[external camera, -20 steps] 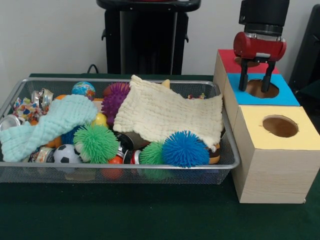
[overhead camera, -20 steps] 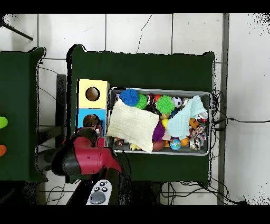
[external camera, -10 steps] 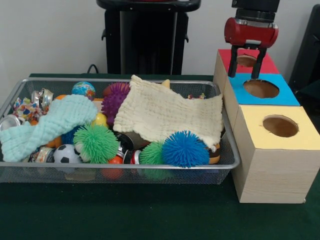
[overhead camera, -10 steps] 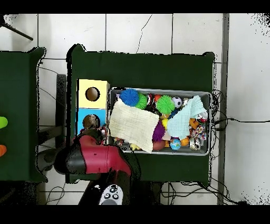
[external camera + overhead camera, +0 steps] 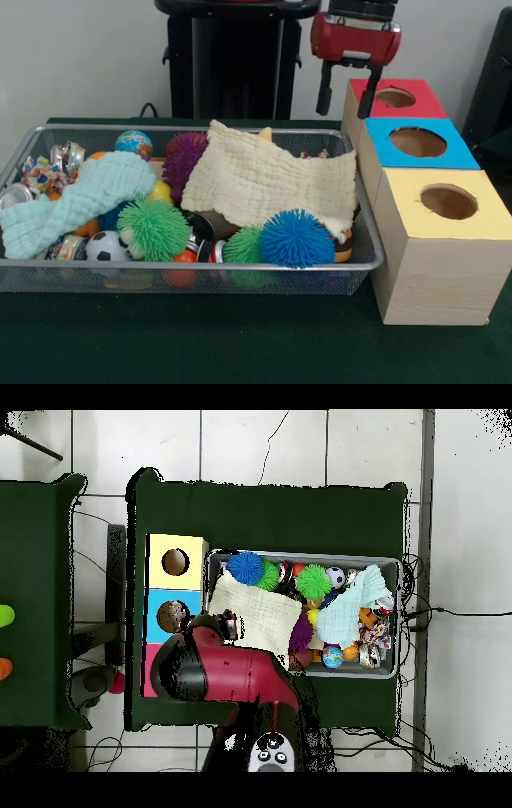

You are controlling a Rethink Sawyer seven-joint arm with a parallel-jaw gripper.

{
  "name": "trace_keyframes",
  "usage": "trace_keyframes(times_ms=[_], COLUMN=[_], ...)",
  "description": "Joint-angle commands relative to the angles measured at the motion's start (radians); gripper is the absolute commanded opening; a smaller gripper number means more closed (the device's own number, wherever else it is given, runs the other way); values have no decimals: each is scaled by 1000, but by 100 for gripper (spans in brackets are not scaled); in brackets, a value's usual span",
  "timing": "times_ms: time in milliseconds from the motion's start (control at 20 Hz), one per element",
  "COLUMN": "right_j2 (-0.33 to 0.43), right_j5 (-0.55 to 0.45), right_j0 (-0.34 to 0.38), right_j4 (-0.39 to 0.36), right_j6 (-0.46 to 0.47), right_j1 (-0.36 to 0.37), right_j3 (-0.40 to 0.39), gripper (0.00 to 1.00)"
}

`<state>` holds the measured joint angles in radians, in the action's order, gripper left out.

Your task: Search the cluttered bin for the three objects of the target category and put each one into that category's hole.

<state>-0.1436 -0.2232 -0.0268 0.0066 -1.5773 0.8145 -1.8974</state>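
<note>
My gripper (image 5: 344, 112) hangs open and empty, high above the far right corner of the wire bin (image 5: 192, 128), just left of the red-topped box (image 5: 424, 104). In the overhead view the gripper (image 5: 228, 625) sits over the bin's edge beside the cream cloth (image 5: 258, 609). The bin holds a blue spiky ball (image 5: 296, 238), a green spiky ball (image 5: 154, 230), a purple spiky ball (image 5: 184, 158), a cream cloth (image 5: 272, 180) and a mint cloth (image 5: 80, 200). The cloths cover part of the clutter.
Three boxes with round holes stand right of the bin: the red one, a blue one (image 5: 456, 156) and a yellow one (image 5: 488, 216) nearest the camera. A soccer ball (image 5: 105, 246), a globe ball (image 5: 133, 142) and cans (image 5: 68, 154) lie in the bin's left half.
The gripper has risen from the blue box's hole and moved left past the red box toward the bin. It has stayed open and empty.
</note>
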Motion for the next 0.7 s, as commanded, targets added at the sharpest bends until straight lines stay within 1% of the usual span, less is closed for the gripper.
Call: trace_keyframes(times_ms=[50,200,300,450,550,700], right_j2=[125,139,148,151,147,134], right_j5=[-41,-12,-11,0,24,48], right_j0=[112,141,155,165,168,162], right_j4=[-142,-185,-209,-249,-274,-299], right_j6=[66,45,42,30,14,-15], right_j1=[-59,-74,-82,-99,-121,-176], right_j3=[57,53,53,59,68,89], gripper=[100,100,100,100,100,100])
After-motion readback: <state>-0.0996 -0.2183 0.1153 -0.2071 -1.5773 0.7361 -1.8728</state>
